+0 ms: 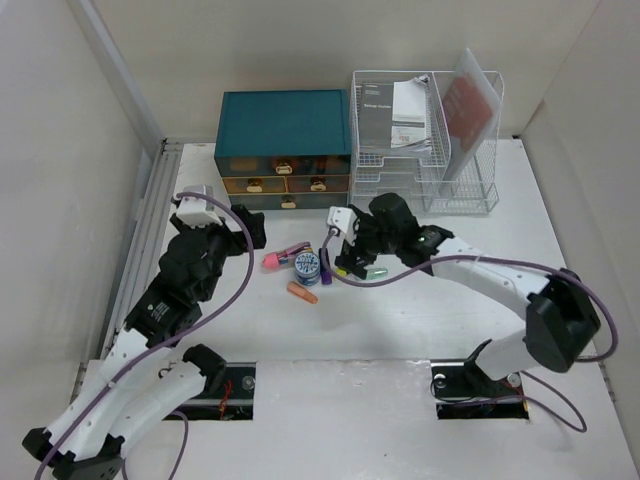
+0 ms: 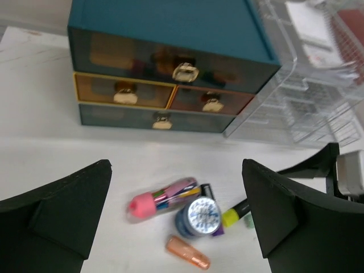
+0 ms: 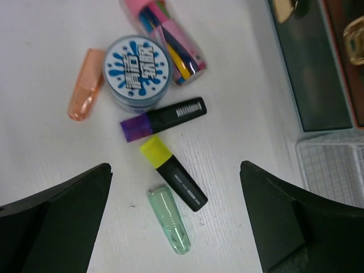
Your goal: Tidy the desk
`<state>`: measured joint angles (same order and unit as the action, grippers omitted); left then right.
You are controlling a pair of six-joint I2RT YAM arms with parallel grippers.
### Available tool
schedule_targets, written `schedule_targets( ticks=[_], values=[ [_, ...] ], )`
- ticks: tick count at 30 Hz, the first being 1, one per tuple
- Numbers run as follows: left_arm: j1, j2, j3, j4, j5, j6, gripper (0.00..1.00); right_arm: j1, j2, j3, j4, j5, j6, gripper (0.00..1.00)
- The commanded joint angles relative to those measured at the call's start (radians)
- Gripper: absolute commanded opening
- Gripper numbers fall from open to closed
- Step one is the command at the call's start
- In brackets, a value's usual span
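Observation:
The white desk [image 1: 560, 240] holds a small cluster at its middle: a pink-capped clear tube of pens [image 1: 285, 258], a round blue tin [image 1: 307, 266] and an orange cap [image 1: 302, 293]. My left gripper [image 1: 252, 228] is open and empty, hovering left of the cluster; the left wrist view [image 2: 176, 227] shows the tube [image 2: 162, 199] and tin [image 2: 198, 217] between its jaws, below them. My right gripper [image 1: 350, 258] is open and empty above the cluster's right side. In its view [image 3: 176, 222] lie a yellow highlighter [image 3: 173, 181], a green cap [image 3: 169, 220] and a purple highlighter [image 3: 163, 118].
A teal drawer box [image 1: 284, 150] with gold knobs stands at the back, its drawers shut. A white wire rack [image 1: 425, 140] with papers and a red booklet stands to its right. Walls close in on both sides.

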<state>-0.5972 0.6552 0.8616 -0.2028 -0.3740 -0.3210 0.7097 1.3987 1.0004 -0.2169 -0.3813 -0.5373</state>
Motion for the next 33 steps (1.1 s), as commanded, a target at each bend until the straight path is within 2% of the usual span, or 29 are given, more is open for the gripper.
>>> schedule_targets(
  ticks=[1,5,10,15,20,23,28,33],
  values=[
    [0.005,-0.048,-0.039,-0.009,-0.057,0.046,0.99,0.039,0.072,0.09,0.062,0.154,-0.081,0.99],
    [0.005,-0.08,-0.067,0.023,-0.078,0.046,0.99,0.062,0.167,0.159,0.083,0.135,-0.093,0.99],
    [0.005,-0.08,-0.067,0.023,-0.078,0.046,0.99,0.083,0.192,0.12,0.209,0.091,-0.084,0.99],
    [0.005,-0.08,-0.067,0.014,-0.078,0.046,0.99,0.096,0.235,0.13,0.209,0.021,-0.084,0.99],
    [0.005,-0.089,-0.067,0.014,-0.088,0.046,0.99,0.096,0.312,0.243,0.102,-0.117,0.026,0.99],
    [0.016,-0.1,-0.067,0.014,-0.097,0.046,0.99,0.106,0.348,0.27,0.093,-0.172,0.123,0.99],
    [0.027,-0.1,-0.076,0.014,-0.088,0.046,0.99,0.115,0.396,0.31,0.093,-0.202,0.279,0.99],
    [0.027,-0.1,-0.076,0.014,-0.088,0.046,0.99,0.125,0.428,0.31,0.093,-0.167,0.306,0.99]
  ],
)
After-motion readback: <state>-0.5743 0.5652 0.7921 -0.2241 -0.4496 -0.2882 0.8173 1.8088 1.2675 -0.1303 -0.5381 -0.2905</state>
